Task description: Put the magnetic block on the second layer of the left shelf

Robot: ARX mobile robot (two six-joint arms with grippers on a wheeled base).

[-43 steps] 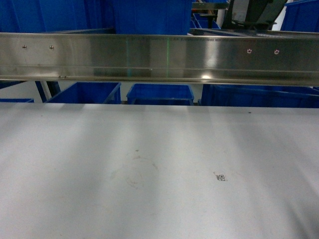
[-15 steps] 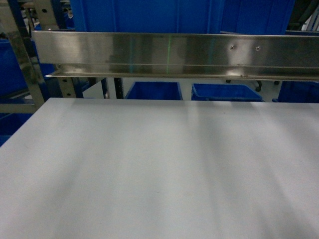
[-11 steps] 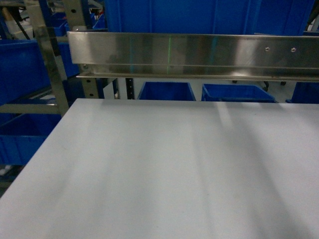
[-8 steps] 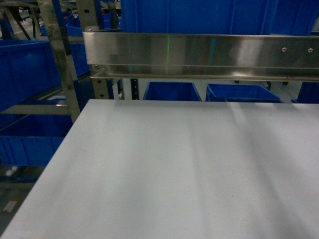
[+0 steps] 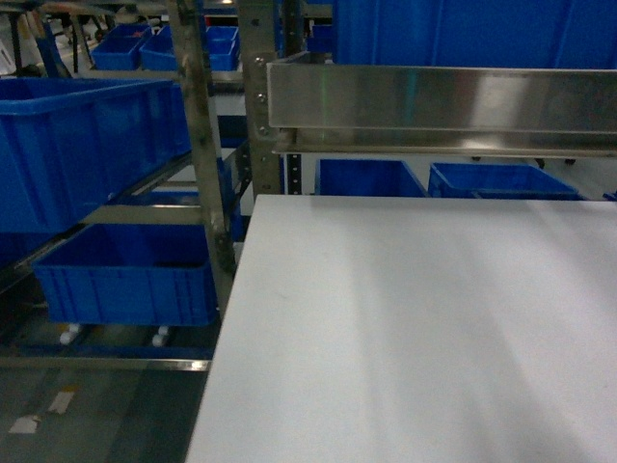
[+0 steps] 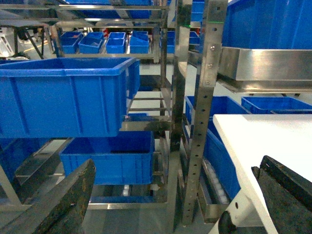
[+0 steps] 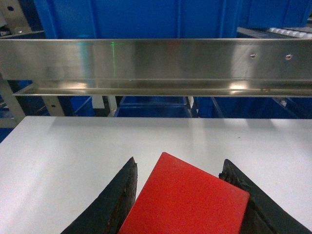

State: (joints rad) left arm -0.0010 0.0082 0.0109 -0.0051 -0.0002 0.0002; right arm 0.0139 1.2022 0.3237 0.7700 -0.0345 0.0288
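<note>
Right gripper [image 7: 178, 204] clamps red block [image 7: 185, 200] between both fingers — carried high over white table [image 7: 58, 156], ready for transfer. Left gripper [image 6: 170, 204] spread wide, empty, facing shelf [image 6: 175, 97] at 12 o'clock. Blue bins [image 5: 87, 145] fill its levels at head view's 9 o'clock — block not yet there.

Three views on one white worktop

Our head camera looks down across the worktop [image 5: 405, 328] toward the steel rail [image 5: 443, 101], shelf rack [image 5: 198, 145] at left. The left wrist faces that rack [image 6: 207, 97] level, catching the worktop corner [image 6: 263, 136]. The right wrist sits close, facing the same rail [image 7: 156, 61].
</note>
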